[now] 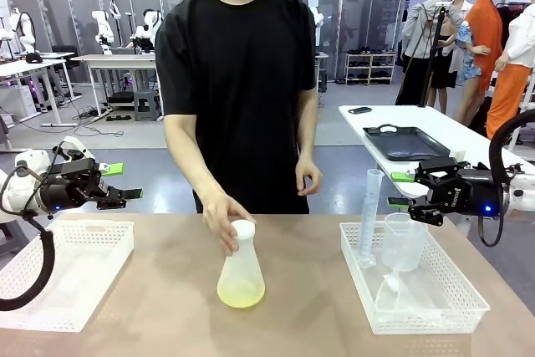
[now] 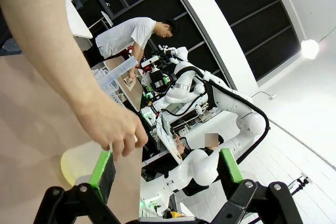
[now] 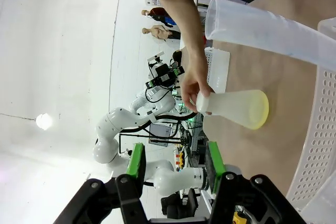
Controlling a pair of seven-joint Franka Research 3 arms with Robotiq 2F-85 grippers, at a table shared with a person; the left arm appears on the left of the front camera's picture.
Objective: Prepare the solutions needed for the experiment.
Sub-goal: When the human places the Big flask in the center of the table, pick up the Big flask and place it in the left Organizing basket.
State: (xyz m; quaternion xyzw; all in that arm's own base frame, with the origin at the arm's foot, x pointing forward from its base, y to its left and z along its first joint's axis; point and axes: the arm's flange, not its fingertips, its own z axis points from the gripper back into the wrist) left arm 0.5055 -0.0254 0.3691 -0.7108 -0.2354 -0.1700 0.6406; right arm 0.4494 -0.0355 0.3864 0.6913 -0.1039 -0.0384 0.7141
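A frosted conical flask [image 1: 241, 277] stands at the middle of the table with a shallow layer of pale yellow-green solution [image 1: 241, 293] in its base. The person's hand [image 1: 224, 219] rests on its white top. My left gripper [image 1: 125, 183] hovers open at the table's far left edge, over the left basket, with nothing between its fingers. My right gripper [image 1: 399, 190] hangs by the right basket's far side, jaws apart and empty. The left wrist view shows the flask [image 2: 79, 163] beyond that gripper [image 2: 167, 171]. In the right wrist view the flask [image 3: 236, 108] lies beyond the right gripper [image 3: 176, 163].
A white basket [image 1: 468, 307] on the right holds a tall graduated cylinder [image 1: 369, 215], a clear beaker [image 1: 404, 240] and another clear vessel. A second white basket [image 1: 63, 273] sits on the left. Bare wooden table surrounds the flask.
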